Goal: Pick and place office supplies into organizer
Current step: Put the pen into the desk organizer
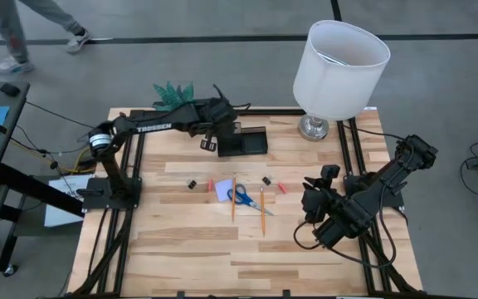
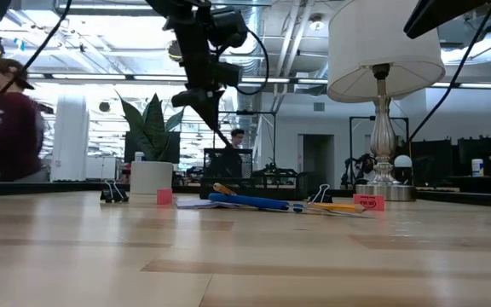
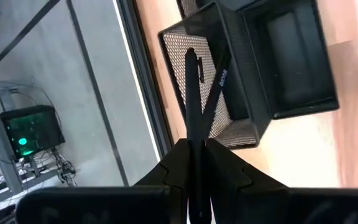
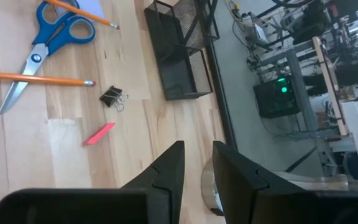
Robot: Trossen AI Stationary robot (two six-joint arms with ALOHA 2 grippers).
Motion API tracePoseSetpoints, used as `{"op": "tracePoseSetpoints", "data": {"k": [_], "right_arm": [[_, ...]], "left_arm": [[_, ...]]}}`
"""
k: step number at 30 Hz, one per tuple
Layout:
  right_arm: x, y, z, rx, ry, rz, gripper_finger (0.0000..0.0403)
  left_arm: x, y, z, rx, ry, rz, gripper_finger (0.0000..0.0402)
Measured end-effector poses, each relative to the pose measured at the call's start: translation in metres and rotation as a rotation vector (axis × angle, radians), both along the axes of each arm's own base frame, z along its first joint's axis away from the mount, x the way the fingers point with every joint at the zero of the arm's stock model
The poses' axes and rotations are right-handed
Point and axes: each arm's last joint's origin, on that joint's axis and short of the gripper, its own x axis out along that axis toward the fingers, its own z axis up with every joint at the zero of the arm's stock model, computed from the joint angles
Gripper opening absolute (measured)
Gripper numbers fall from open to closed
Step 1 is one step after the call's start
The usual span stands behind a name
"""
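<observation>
1. Fingers of the left gripper [image 3: 197, 146] are pinched tight on a black pen [image 3: 194, 93], which hangs point-down over the taller mesh compartment of the organizer [image 3: 266, 124].
2. Fingers of the right gripper [image 4: 194, 165] stand slightly apart and hold nothing; that arm waits over the worktop [image 1: 181, 249], well away from the organizer, on the lamp's [image 1: 338, 66] side.
3. One more dark stick seems to lean inside the mesh compartment already, crossing behind the held pen; I cannot tell what it is.
4. Near the organizer, toward the middle of the worktop, lie the blue-handled scissors [image 1: 243, 197], two pencils [image 1: 233, 198] beside them, and a pale note pad [image 1: 222, 189] by their handles.
5. Two binder clips [image 4: 111, 97] and two small red bits [image 4: 98, 134] sit in the same cluster, well apart from the organizer.
6. Judging by this, the task is in its early part: one pen is about to be dropped in, and the scissors, pencils, pad, clips and red pieces are left to move.
</observation>
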Motion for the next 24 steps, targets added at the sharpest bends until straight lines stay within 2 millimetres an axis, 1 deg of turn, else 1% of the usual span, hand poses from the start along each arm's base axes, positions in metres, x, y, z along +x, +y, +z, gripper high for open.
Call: {"op": "tracePoseSetpoints", "data": {"k": [6, 11, 24], "right_arm": [[0.0006, 0.0006, -0.0002, 0.007, -0.007, 0.0, 0.0077], [0.0013, 0.0012, -0.0003, 0.016, -0.019, -0.003, 0.0077], [0.0015, 0.0013, -0.0003, 0.067, -0.095, -0.067, 0.0077]], "left_arm": [[-0.0001, 0.0039, 0.0015, -0.001, -0.012, -0.02, 0.0023], [-0.0025, 0.0057, 0.0003, -0.039, -0.001, -0.046, 0.0025], [-0.0021, 0.0048, 0.0005, -0.028, 0.024, -0.097, 0.0065]]}}
